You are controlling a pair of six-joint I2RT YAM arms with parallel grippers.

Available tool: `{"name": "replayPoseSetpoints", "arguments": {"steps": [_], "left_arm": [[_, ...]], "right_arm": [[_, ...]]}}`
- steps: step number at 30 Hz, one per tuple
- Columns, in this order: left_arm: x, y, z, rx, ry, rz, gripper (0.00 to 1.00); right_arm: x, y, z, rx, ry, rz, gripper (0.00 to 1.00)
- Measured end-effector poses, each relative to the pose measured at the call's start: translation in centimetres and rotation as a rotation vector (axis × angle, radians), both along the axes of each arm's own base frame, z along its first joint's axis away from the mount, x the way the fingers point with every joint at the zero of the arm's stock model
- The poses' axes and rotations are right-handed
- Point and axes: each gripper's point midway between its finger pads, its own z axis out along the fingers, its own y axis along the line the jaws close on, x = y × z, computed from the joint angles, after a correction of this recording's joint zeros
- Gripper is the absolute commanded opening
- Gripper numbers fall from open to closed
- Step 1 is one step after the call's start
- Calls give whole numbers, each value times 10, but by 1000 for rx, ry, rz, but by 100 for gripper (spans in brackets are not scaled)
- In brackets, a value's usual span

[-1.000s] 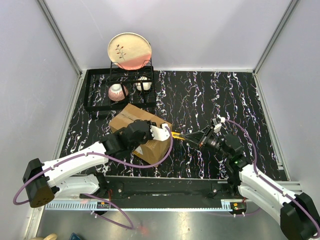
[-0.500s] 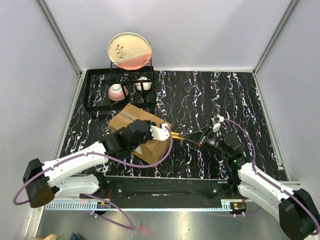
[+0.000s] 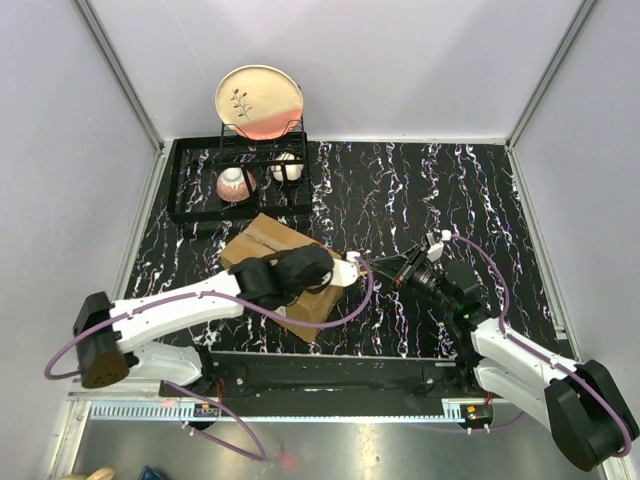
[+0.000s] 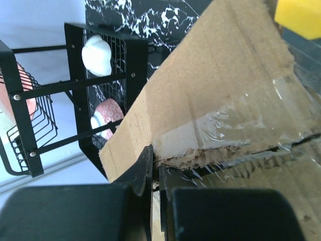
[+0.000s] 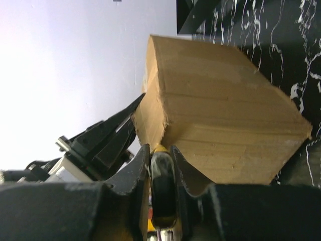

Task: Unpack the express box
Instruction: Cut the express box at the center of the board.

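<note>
Two grippers meet at the right-hand end of the plain brown corrugated cardboard express box (image 3: 258, 242). It lies skewed on the black, white-veined marble-pattern table (image 3: 430, 190), left of centre and just in front of the black wire dish rack (image 3: 182, 185), which holds a round cream-and-pink plate (image 3: 260, 100). The left arm reaches across the top of the carton and hides much of it from above. The left gripper (image 4: 154, 163) is closed tight, its tips set right at the top seam, where the wrinkled clear tape (image 4: 241, 120) has split and the cardboard edge is ragged. Whether a sliver of tape or flap is pinched between the tips cannot be told. That placement looks meant to pin the carton down and keep the seam taut, so the box does not slide away when pushed from the other side. The right gripper (image 5: 159, 150) is clamped around a slim yellow-and-black tool (image 5: 161, 186), probably a cutter. It is held low and level, with its yellow nose aimed at the box's near corner edge; contact there cannot be made out. Coming in sideways would let the tool run along the seam rather than stab into the contents. The flaps lie flat and nothing has been taken out, so unpacking seems to be at the tape-slitting step. The risk is the tool straying toward the other gripper just beside it.
</note>
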Motion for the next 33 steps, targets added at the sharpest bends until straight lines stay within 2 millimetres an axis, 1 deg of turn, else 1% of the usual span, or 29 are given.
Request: {"name": "replayPoseSetpoints", "arguments": {"steps": [3, 6, 9, 10, 13, 15, 18, 19, 21, 22, 23, 25, 26, 27, 29, 31, 33], "left_arm": [[-2, -9, 4, 55, 65, 49, 0], [-4, -22, 5, 67, 123, 79, 0], [-13, -39, 4, 48, 186, 76, 0], [-16, -45, 3, 37, 201, 75, 0], [-22, -50, 0, 26, 224, 81, 0], [-22, -50, 0, 18, 228, 89, 0], [-17, -48, 1, -13, 232, 110, 0], [-13, -48, 1, -34, 227, 122, 0], [-6, -42, 1, -76, 208, 136, 0], [-5, -39, 2, -87, 200, 137, 6], [-4, -35, 4, -96, 192, 137, 31], [-6, -29, 10, -103, 183, 119, 53], [-9, -29, 13, -109, 184, 101, 85], [-12, -29, 16, -121, 189, 85, 98], [-19, -31, 26, -148, 191, 47, 99], [-26, -31, 40, -197, 187, 10, 99], [-33, -28, 53, -240, 188, -17, 99]], "right_arm": [[11, -5, 3, -6, -18, -53, 0], [20, -8, 7, -15, -40, -92, 0], [21, -7, 11, -31, -59, -86, 0], [19, -7, 12, -35, -63, -83, 0], [12, -10, 15, -56, -83, -76, 0], [7, -13, 18, -72, -97, -78, 0], [-2, -18, 26, -102, -120, -78, 0], [-7, -19, 33, -102, -135, -68, 0], [-21, -19, 57, -97, -191, -43, 0], [-27, -21, 70, -93, -224, -36, 0], [-31, -22, 82, -91, -256, -33, 0], [-37, -24, 102, -93, -309, -28, 0], [-38, -24, 107, -104, -323, -25, 0], [-38, -24, 109, -118, -328, -18, 0], [-37, -21, 105, -160, -320, 2, 0], [-33, -19, 95, -211, -295, 18, 0], [-31, -18, 89, -253, -286, 35, 0]]}}
